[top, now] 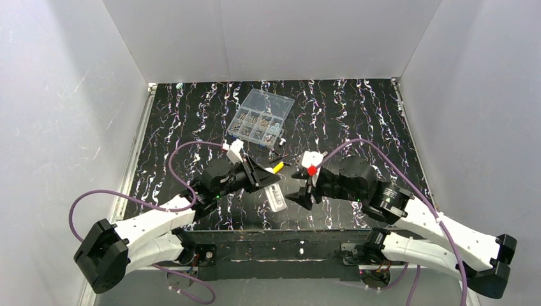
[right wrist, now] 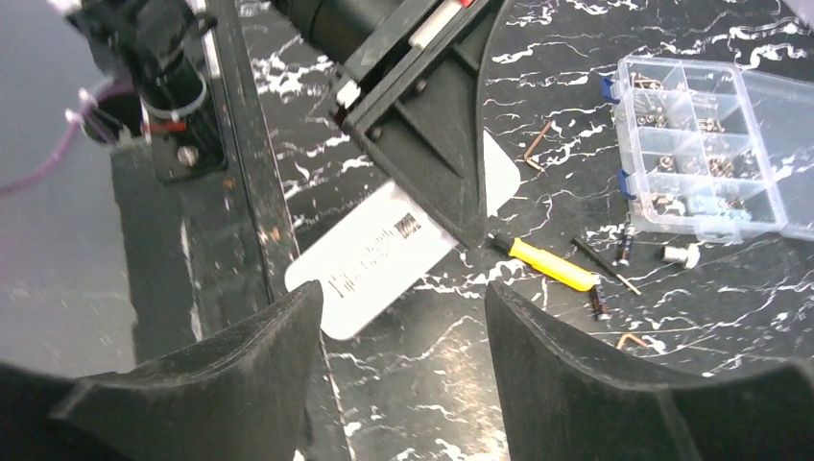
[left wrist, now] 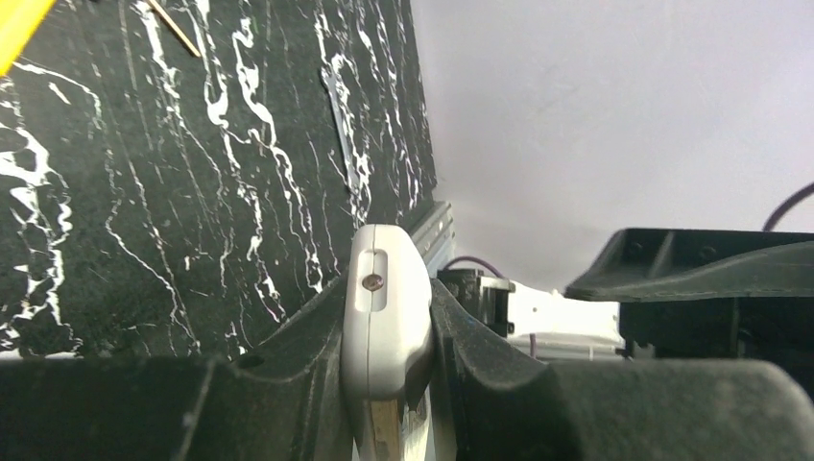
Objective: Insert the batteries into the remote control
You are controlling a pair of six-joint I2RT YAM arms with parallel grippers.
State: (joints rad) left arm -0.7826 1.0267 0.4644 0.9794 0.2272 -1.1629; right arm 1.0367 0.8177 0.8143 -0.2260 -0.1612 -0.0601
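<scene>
The left claw [left wrist: 387, 322] is clamped on the white remote control [right wrist: 370, 257], holding it over the near middle of the desk [right wrist: 451, 384]. The right claw [right wrist: 403, 305] stands wide and empty just beside it. Farther out lie a yellow screwdriver [right wrist: 545, 264] and a clear parts box [right wrist: 706, 154].

On the black, white-veined marbled surface [top: 357, 127], a clear plastic compartment box [top: 260, 116] of small metal parts sits toward the back. Nearer, the left gripper [top: 268, 183] has its jaws clamped on a slim white plastic remote control [top: 277, 199]. The right gripper [top: 302, 189] faces it from just beside, jaws apart. A yellow-handled screwdriver [top: 278, 167] lies between the two arms.
</scene>
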